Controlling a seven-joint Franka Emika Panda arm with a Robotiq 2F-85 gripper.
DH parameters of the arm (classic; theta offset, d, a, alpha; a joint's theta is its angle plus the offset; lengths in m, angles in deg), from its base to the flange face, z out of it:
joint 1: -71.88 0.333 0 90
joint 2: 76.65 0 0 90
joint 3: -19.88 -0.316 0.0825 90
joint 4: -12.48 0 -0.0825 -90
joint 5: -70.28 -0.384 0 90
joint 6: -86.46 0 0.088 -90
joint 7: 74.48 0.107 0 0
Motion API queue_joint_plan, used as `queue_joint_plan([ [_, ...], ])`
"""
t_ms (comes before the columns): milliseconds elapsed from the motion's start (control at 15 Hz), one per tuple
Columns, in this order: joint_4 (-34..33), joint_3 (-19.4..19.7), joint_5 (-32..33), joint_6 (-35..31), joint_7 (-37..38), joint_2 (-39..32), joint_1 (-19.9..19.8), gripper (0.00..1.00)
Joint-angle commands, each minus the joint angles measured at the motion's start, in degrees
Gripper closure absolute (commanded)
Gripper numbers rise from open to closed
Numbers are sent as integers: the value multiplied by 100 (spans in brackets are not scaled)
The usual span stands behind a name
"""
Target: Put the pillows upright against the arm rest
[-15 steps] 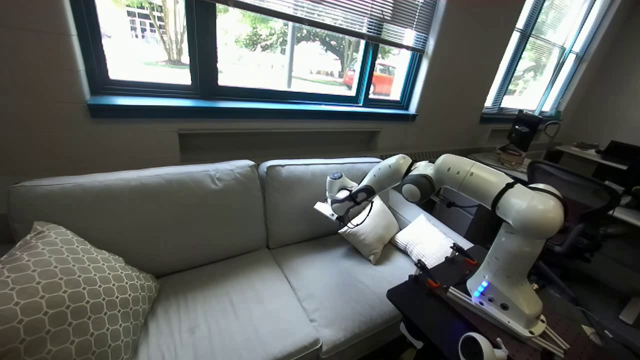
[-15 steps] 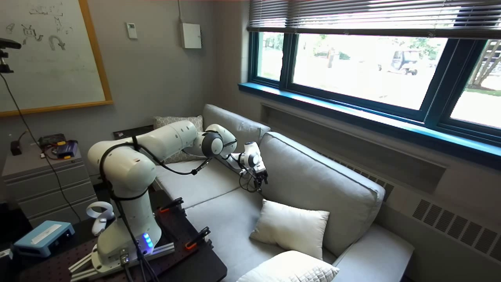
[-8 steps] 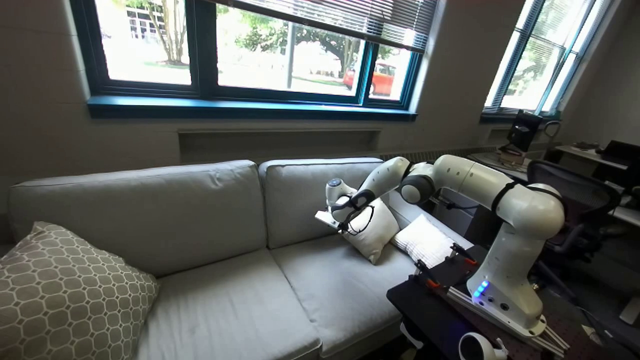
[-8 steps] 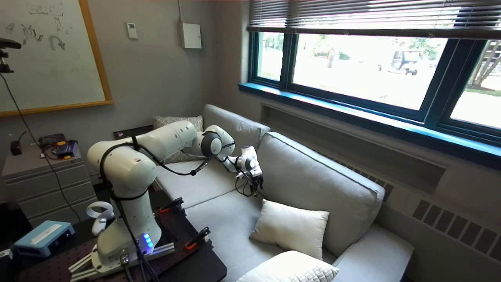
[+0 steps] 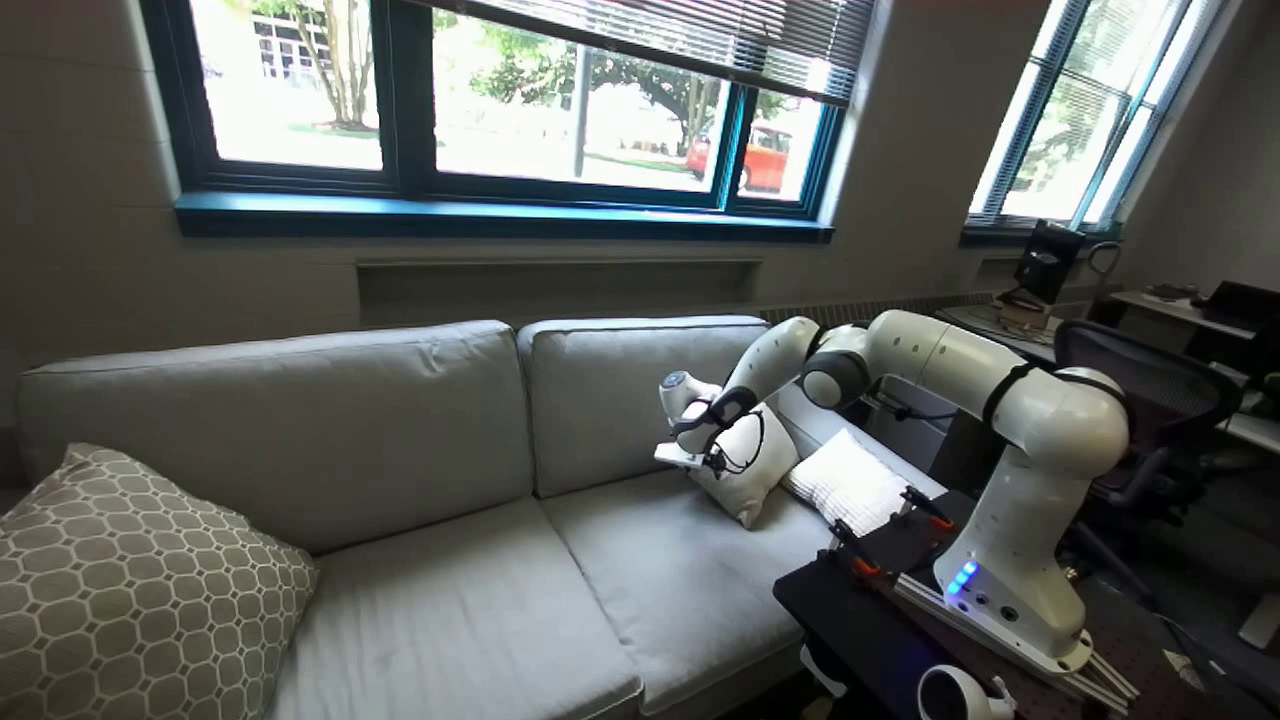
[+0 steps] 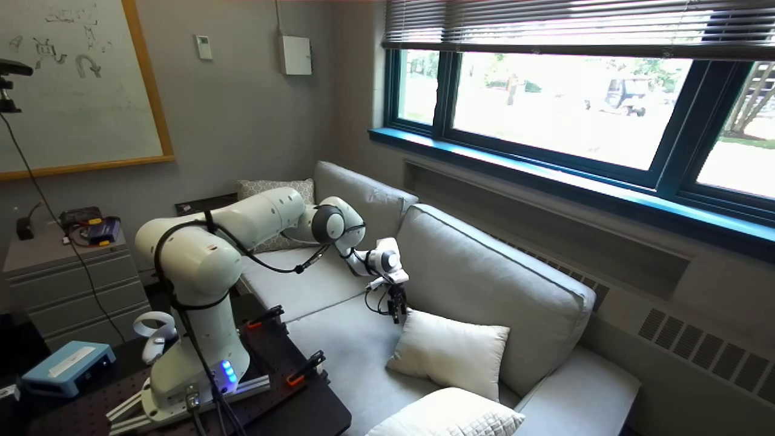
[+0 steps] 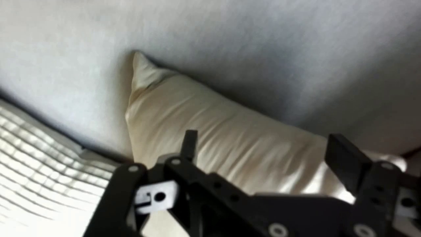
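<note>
The larger plain cream pillow [image 5: 770, 465] stands tilted on the seat near the back cushion, in both exterior views [image 6: 451, 351]. The smaller white textured pillow [image 5: 850, 480] is beside it near the arm rest [image 6: 581, 387]; an exterior view cuts it off at the bottom edge [image 6: 451, 418]. My gripper [image 6: 396, 312] points down at the larger pillow's upper corner. In the wrist view my gripper [image 7: 265, 146] is open, its fingers wide apart over the larger pillow [image 7: 236, 141]. I cannot tell if they touch it. The textured pillow shows at lower left [image 7: 42, 174].
The sofa back cushion [image 6: 484, 284] rises close behind the gripper. The patterned cushion [image 5: 150, 590] lies at the sofa's far end. The robot's dark table [image 6: 303, 393] with two clamps [image 6: 306, 369] stands at the sofa's front. A cable loop [image 6: 376, 303] hangs by the wrist.
My gripper has moved down and closer to the larger pillow's upper corner, and the wrist has turned to point more straight down. The pillows have not visibly moved.
</note>
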Motion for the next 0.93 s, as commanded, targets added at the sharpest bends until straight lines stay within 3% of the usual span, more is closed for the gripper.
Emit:
queue_joint_plan([
  [0,-111,448,571,209,-284,2,140,0],
  [67,-118,560,770,154,-291,4,190,0],
  [133,-194,488,1238,139,-151,7,126,0],
  [333,-344,420,1762,-52,67,36,123,0],
  [600,-422,308,2128,-306,408,55,18,0],
  [667,-361,459,1913,-439,389,55,86,0],
  [867,-362,171,2249,-513,510,54,-159,0],
])
